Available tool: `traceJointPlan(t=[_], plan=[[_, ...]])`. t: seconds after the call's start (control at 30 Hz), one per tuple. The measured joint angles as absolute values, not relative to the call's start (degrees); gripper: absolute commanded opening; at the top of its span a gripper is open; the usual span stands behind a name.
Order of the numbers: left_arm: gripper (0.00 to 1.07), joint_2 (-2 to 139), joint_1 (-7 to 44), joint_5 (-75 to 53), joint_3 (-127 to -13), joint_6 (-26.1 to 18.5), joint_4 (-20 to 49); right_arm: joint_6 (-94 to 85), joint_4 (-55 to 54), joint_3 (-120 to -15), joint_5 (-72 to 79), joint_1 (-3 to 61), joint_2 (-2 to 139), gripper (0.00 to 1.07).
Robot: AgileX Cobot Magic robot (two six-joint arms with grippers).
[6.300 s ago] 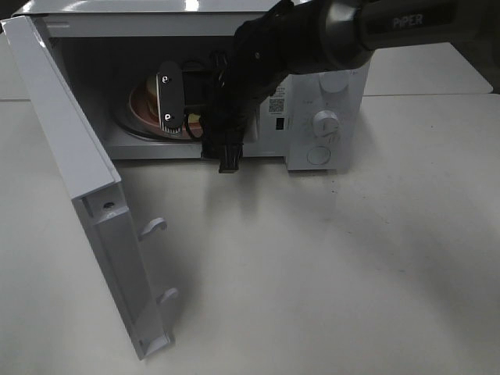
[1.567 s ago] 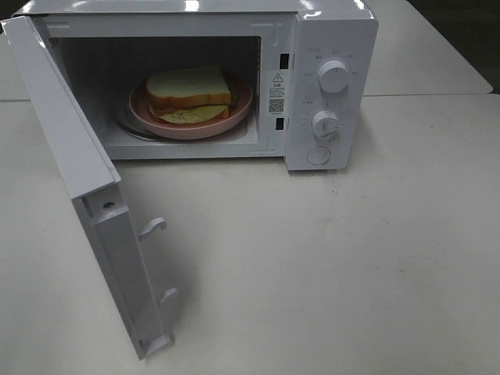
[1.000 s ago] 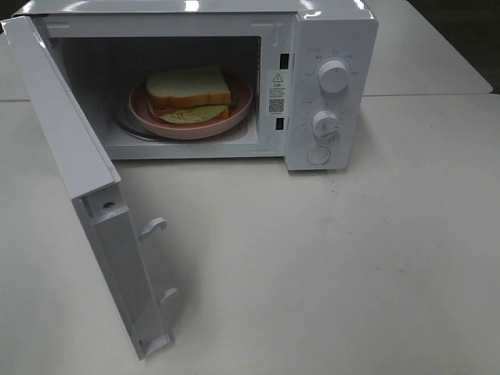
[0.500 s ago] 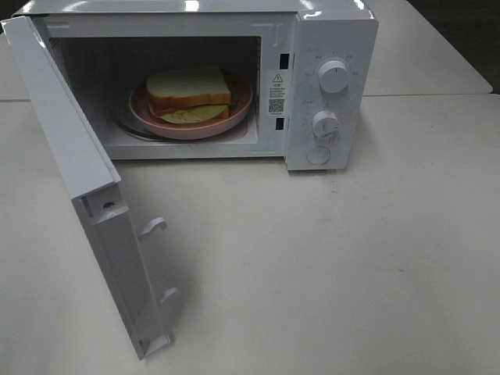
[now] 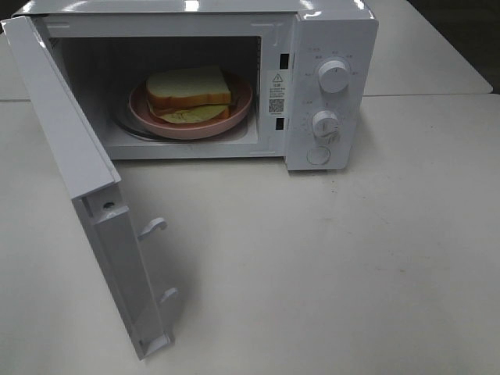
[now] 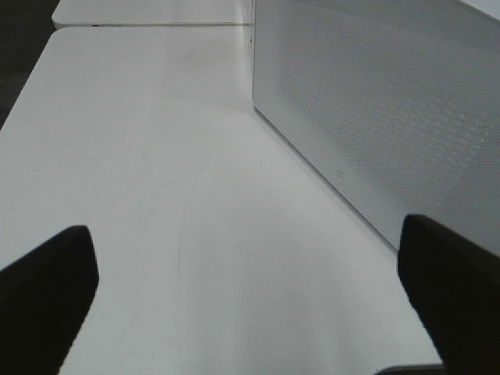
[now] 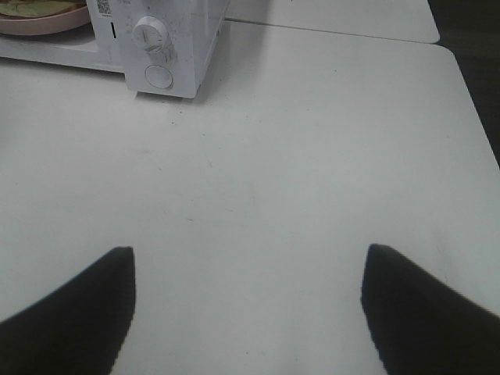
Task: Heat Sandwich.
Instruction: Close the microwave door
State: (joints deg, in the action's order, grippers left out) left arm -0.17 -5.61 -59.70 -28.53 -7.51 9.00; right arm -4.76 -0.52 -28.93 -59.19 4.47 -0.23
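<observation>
The sandwich, white bread with a pale filling, lies on a round pink plate inside the open white microwave. A sliver of the plate and filling shows in the right wrist view. The microwave door is swung wide to the left. Neither arm appears in the high view. My left gripper is open over bare table beside the microwave's perforated open door. My right gripper is open over the table, some way in front of the control panel, with nothing between its fingers.
Two dials and a round button sit on the microwave's right panel. The open door juts toward the table's front left, with two latch hooks on its edge. A table seam runs behind the microwave.
None over the last second. Several seconds earlier the right arm was reaching into the microwave cavity; it has since withdrawn out of the high view.
</observation>
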Motion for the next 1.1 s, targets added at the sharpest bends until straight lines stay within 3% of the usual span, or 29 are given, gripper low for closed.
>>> traceJointPlan(t=[0.53, 0.77, 0.93, 1.07, 1.1], plan=[[1.01, -0.2, -5.6, -59.5, -28.6, -6.2, 9.0, -4.8, -0.5, -28.9, -59.2, 4.5, -0.2, 0.76], [0.96, 2.7, -5.6, -57.8, -29.3, -6.0, 9.0, -4.8, -0.5, -28.9, -59.2, 4.5, -0.2, 0.76], [0.82, 6.4, -5.6, -56.0, -29.3, -6.0, 9.0, -4.8, -0.5, -28.9, -59.2, 4.5, -0.2, 0.76], [0.63, 8.8, -5.6, -50.4, -29.4, -5.9, 9.0, -4.8, -0.5, -28.9, -59.2, 4.5, -0.2, 0.76], [0.63, 8.8, -5.6, -50.4, -29.4, -5.9, 9.0, -4.8, -0.5, -28.9, -59.2, 4.5, -0.2, 0.76]])
